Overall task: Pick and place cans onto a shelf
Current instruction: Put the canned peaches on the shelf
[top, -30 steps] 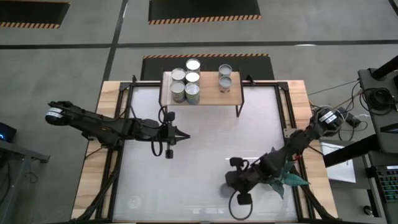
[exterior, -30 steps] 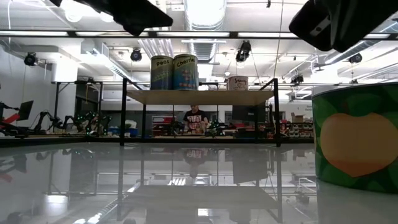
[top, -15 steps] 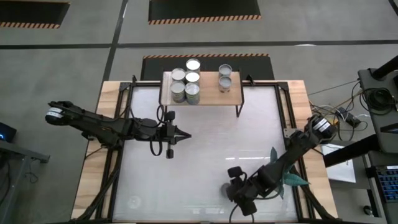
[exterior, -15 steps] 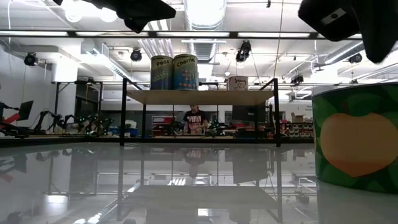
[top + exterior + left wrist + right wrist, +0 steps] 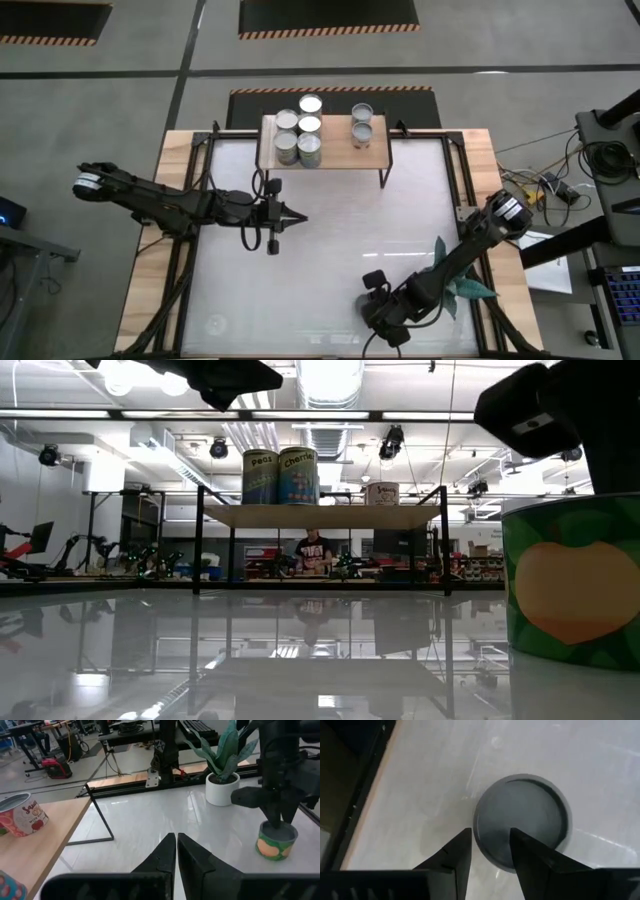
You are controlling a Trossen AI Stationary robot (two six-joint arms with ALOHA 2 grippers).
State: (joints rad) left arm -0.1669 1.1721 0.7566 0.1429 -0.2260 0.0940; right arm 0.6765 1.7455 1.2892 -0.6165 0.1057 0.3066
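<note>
One can [image 5: 276, 841] with a green label and a peach picture stands upright on the white table [image 5: 330, 230], near its near edge. My right gripper [image 5: 490, 834] hangs over it, pointing steeply down and open. One finger is over the can's grey top [image 5: 530, 812]; the other is outside its rim. In the low view this can [image 5: 572, 580] fills the right side. The light-wood shelf [image 5: 335, 155] at the far edge carries several cans [image 5: 298, 135]. My left gripper [image 5: 298, 217] hovers shut over the table's left half, pointing right. My right gripper comes at the can from above, its two fingers [image 5: 456, 851] straddling the rim [image 5: 476, 827] on one side of the top. I cannot tell whether the fingers touch the can. The can stands on its base on the table.
A potted plant [image 5: 223, 787] in a white pot stands at the table's right side, close behind my right arm. The shelf's thin black legs [image 5: 102, 820] rest on the table. Wide bare tabletop lies between the shelf and the can.
My right gripper has moved toward the table's near edge and come down over the can, so that in the low view its dark body now sits just above the can's top. The can has kept its place. My left arm has kept still.
</note>
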